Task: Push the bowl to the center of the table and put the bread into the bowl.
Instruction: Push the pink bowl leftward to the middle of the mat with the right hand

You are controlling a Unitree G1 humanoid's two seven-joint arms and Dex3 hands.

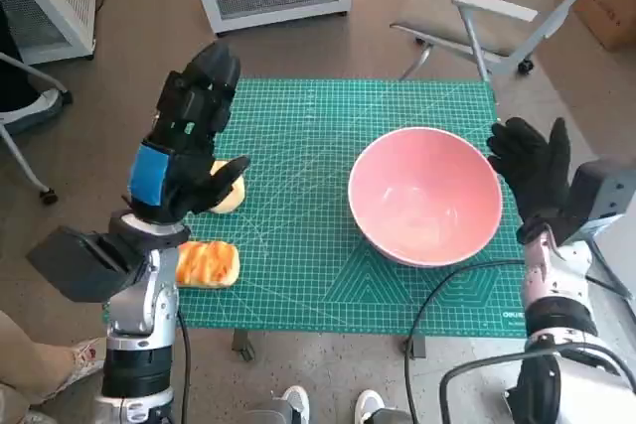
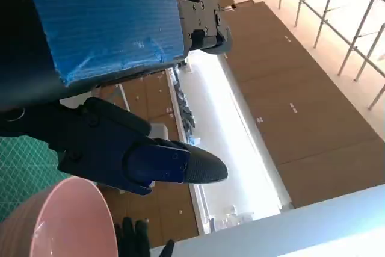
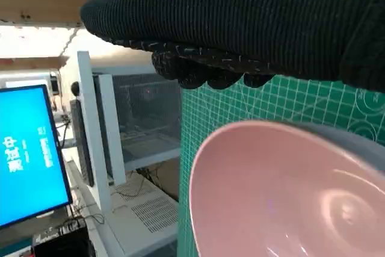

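Pink and single, the bowl point(image 1: 425, 195) sits on the green mat point(image 1: 298, 255) of my desk, right of the mat's middle. Two pieces of bread lie left of the bowl: a toasted loaf point(image 1: 208, 264) at the mat's left edge and a pale bun point(image 1: 229, 193) half under my left robot hand point(image 1: 189, 136), raised with fingers spread. My right robot hand point(image 1: 535, 171) stands spread just beside the bowl's right rim. Only my right wrist view shows a blue screen point(image 3: 27, 154).
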